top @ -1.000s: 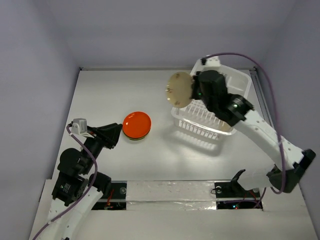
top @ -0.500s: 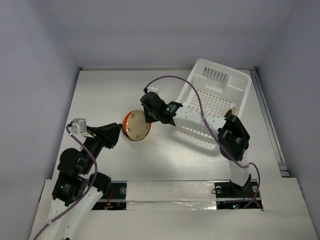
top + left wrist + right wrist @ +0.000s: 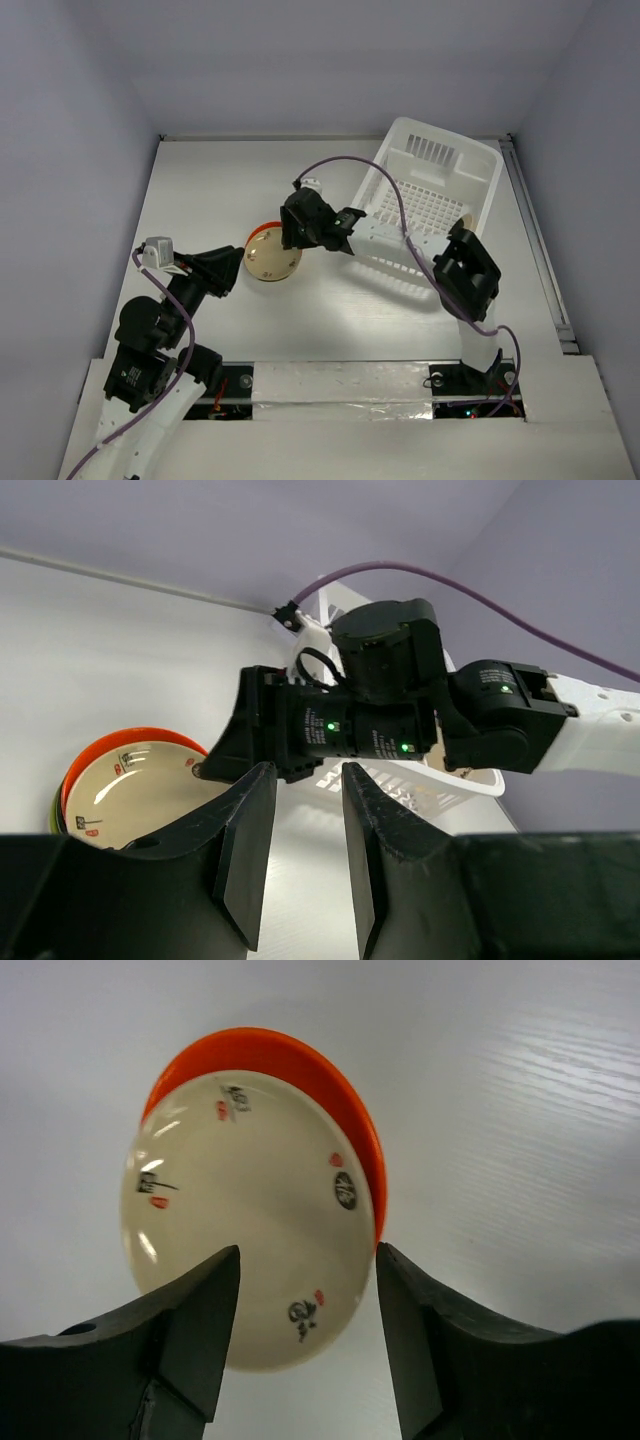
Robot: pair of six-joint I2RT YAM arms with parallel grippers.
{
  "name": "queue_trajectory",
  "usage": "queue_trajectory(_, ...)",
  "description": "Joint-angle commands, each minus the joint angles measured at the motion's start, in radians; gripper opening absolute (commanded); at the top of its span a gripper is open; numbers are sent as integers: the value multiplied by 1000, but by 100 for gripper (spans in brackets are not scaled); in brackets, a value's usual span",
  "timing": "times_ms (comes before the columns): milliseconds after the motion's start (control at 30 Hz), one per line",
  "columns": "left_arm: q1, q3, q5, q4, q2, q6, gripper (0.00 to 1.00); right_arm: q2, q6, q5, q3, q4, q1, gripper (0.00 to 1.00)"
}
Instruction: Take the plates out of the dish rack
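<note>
A cream plate (image 3: 270,260) with small painted marks lies on top of an orange-red plate (image 3: 260,232), left of the table's middle. In the right wrist view the cream plate (image 3: 240,1220) covers most of the orange-red one (image 3: 300,1060). My right gripper (image 3: 287,240) hovers over the stack's right side, open (image 3: 308,1250), its fingers clear of the plate. My left gripper (image 3: 232,268) sits just left of the stack, its jaws (image 3: 307,772) a little apart with nothing between them. The white dish rack (image 3: 440,150) stands at the back right.
A lime green rim (image 3: 55,810) peeks out under the stack. A cream sliver (image 3: 466,220) shows at the rack's right wall, behind my right arm's elbow (image 3: 465,270). The purple cable (image 3: 400,225) loops over the rack. Grey walls enclose the table.
My right arm swung from above the rack to the stack, carrying the cream plate. It set the plate on the orange-red one, and its jaws have opened. The left arm stayed still.
</note>
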Motion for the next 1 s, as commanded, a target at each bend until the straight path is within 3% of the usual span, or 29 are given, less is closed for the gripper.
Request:
queue_trajectory(0,5,-10,11,49,-1,0,29,-156,-10,121,-37,-6,4,64)
queue_trajectory(133,5,-10,15,52,-1,2,29,-344,-15,253,-117,-56,-19,59)
queue_trajectory(200,5,-11,18,52,-2,0,29,-438,2,295,-174,-65,-59,40)
queue_trajectory(233,5,-11,18,53,-7,0,29,-534,11,314,-238,-84,-78,24)
queue_trajectory(267,5,-11,20,53,-8,2,30,-579,34,351,-271,-101,-99,0)
queue_trajectory(433,5,-13,26,56,-24,0,30,-872,53,338,-478,-226,-373,0)
queue_trajectory(533,5,-14,28,59,-36,0,30,-954,42,362,-553,-315,-485,0)
queue_trajectory(567,5,-13,29,58,-36,2,30,-983,39,391,-563,-338,-505,5)
queue_trajectory(633,5,-13,35,62,-39,2,30,-994,42,431,-577,-404,-532,15)
queue_trajectory(667,5,-14,35,62,-42,2,30,-988,59,477,-577,-427,-545,28)
queue_trajectory(767,5,-14,32,64,-47,2,30,-965,33,455,-574,-443,-585,39)
queue_trajectory(967,-4,-13,26,59,-56,2,30,-906,-10,407,-564,-423,-648,38)
